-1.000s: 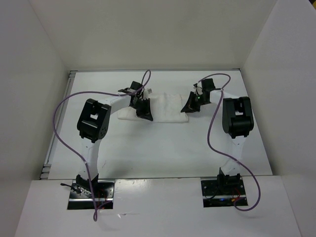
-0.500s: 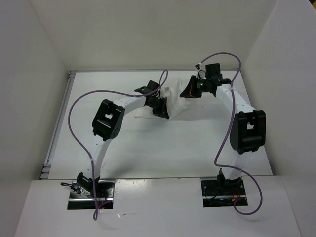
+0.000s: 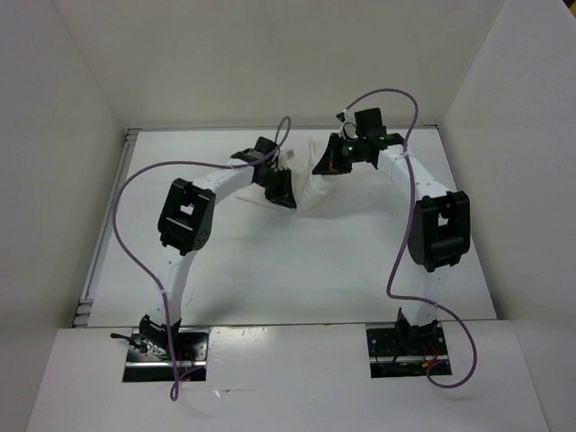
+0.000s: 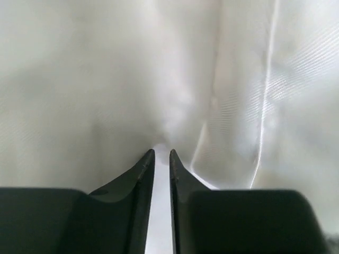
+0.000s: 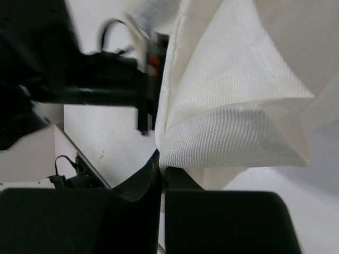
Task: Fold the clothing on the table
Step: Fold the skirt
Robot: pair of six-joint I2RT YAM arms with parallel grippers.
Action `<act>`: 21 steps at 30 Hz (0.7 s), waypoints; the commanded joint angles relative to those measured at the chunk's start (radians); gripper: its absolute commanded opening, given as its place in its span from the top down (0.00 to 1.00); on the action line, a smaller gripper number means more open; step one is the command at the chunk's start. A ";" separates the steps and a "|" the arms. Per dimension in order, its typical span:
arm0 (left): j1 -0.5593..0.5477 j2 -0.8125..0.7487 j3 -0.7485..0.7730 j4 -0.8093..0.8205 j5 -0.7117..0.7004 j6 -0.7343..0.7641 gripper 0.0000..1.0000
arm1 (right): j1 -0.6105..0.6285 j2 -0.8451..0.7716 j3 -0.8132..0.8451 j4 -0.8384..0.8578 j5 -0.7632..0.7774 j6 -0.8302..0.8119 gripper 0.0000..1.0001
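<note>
The clothing is a white wrinkled piece bunched between my two grippers at the back middle of the table. My right gripper is raised over its right part. In the right wrist view this gripper is shut on a folded edge of the textured clothing, which hangs from the tips. My left gripper sits low at the middle of the cloth's front edge. In the left wrist view its jaws stand slightly apart, tips against the clothing, and I see no cloth clamped in the gap.
White upright walls enclose the table on three sides. A thin metal rail runs along the left edge. Purple cables loop off both arms. My left arm's black wrist lies close to the held cloth.
My right gripper has carried the cloth's right edge up and to the left, bunching the garment. My left gripper has shifted slightly right and its jaws have parted a little.
</note>
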 commanded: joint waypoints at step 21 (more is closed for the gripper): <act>0.348 -0.101 -0.158 0.016 -0.407 0.021 0.82 | 0.043 0.177 0.356 -0.207 0.056 -0.060 1.00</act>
